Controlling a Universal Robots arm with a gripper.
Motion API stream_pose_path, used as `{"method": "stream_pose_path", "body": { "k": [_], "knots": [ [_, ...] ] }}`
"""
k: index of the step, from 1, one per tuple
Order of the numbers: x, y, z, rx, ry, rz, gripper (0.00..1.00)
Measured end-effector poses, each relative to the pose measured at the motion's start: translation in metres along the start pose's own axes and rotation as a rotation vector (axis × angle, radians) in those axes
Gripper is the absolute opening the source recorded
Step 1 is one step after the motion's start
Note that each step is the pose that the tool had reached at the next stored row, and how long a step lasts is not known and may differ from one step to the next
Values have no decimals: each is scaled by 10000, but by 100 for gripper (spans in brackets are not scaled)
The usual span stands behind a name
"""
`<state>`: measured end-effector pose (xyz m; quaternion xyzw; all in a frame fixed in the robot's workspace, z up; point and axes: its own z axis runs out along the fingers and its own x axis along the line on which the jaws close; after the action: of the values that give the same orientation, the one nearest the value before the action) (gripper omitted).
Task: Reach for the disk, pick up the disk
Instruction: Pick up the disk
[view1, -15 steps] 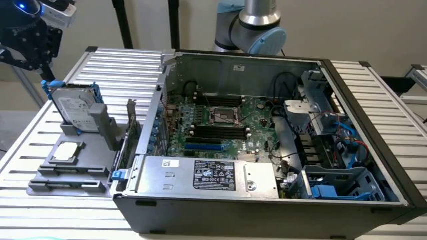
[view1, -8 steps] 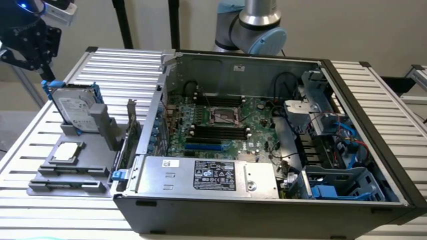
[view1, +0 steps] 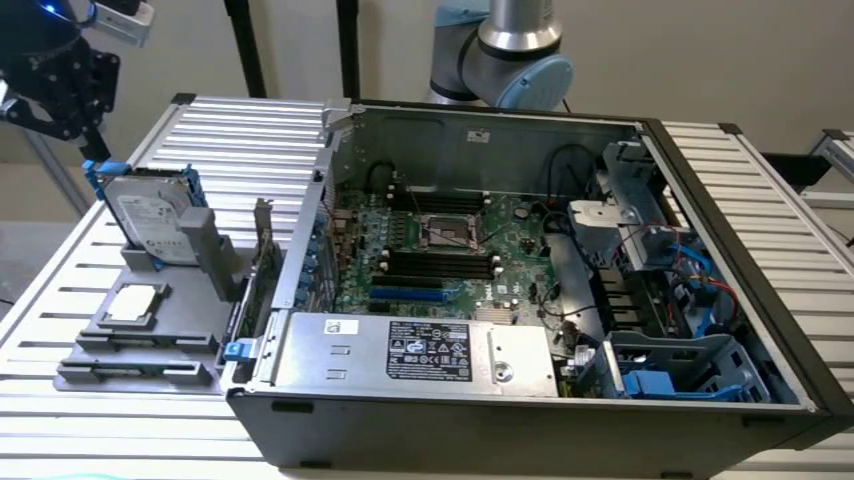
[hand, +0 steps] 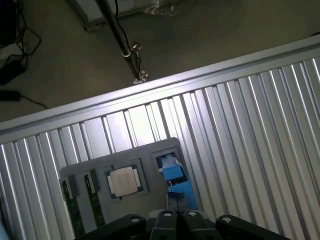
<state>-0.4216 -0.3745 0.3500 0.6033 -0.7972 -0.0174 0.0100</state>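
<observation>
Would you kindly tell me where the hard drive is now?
On the exterior view's left, the hard drive stands in the grey holder by the CPU chip, beside the open computer case.

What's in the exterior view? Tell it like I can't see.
A robot gripper hangs close to the top of a silver disk with blue rails, standing tilted in a grey holder on a ribbed metal table. To the exterior view's right sits an open computer.
</observation>
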Motion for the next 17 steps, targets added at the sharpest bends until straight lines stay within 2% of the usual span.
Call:
{"method": "stream_pose_path", "body": {
  "k": [11, 17],
  "knots": [
    [-25, 3, -15, -9, -29, -541, 11],
    [-42, 7, -14, 8, -7, -1248, 11]
  ]
}}
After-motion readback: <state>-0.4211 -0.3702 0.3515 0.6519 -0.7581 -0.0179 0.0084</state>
